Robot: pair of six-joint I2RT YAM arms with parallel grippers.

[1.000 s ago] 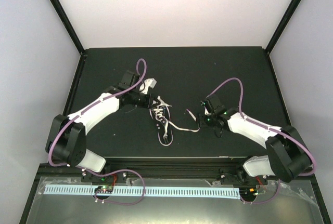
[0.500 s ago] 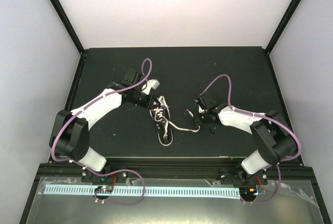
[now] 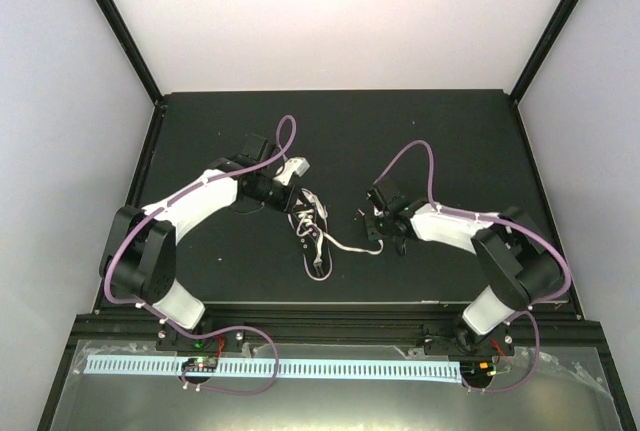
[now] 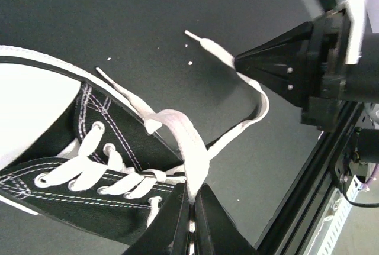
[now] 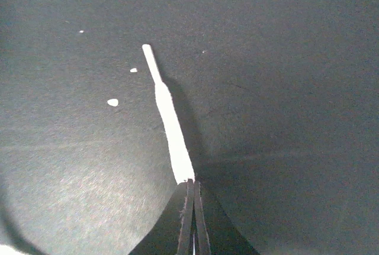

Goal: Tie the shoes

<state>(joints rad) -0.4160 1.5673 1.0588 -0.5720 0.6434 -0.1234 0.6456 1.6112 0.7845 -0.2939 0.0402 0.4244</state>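
Note:
The black canvas sneaker [image 3: 311, 238] with white laces lies on the black table, toe toward the far edge. In the left wrist view the shoe [image 4: 89, 160] fills the lower left. My left gripper [image 4: 192, 194] is shut on a white lace loop [image 4: 188, 148] rising from the eyelets. The other lace [image 3: 361, 248] trails right across the table. My right gripper [image 5: 190, 183] is shut on that lace's end [image 5: 170, 125], whose tip lies flat on the table. From the left wrist view, the right gripper [image 4: 243, 64] shows as a black wedge pinching the lace.
A black table [image 3: 440, 141] sits between grey walls. A black aluminium rail [image 3: 330, 319] runs along the near edge by the arm bases. Small white specks [image 5: 112, 102] dot the table near the lace tip.
The right arm has swung left to the loose lace end and its jaws closed on it. The left gripper has shifted slightly right, still pinching its lace.

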